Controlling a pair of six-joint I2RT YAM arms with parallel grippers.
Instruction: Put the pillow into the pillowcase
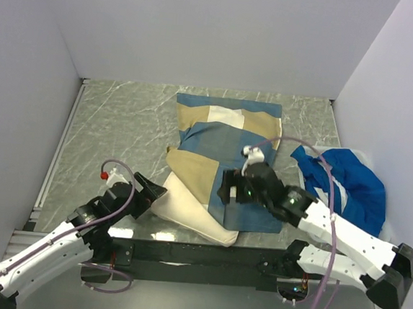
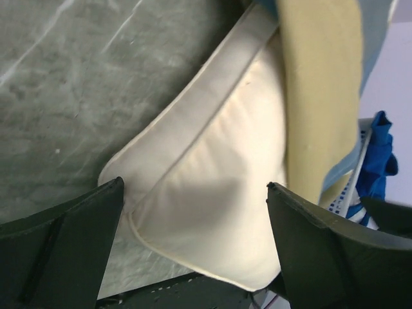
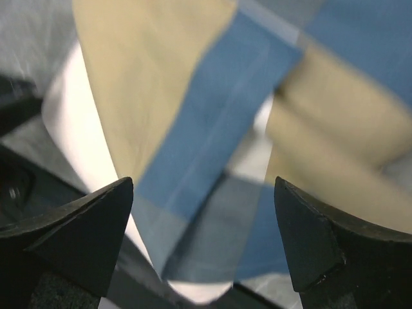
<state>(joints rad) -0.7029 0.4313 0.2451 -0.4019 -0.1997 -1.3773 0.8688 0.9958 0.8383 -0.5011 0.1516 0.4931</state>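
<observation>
Your left gripper (image 1: 158, 192) is wide open and empty, just beside the pillow's (image 1: 195, 213) bare cream end near the table's (image 1: 115, 125) front edge. The pillow's far part sits under or inside the pillowcase (image 1: 218, 145); which is unclear. Your right gripper (image 1: 226, 189), fingers spread, hovers over the pillowcase; its view is blurred, but it apparently holds nothing.

No text, label, brand, number or sign can be read in any of the three views
</observation>
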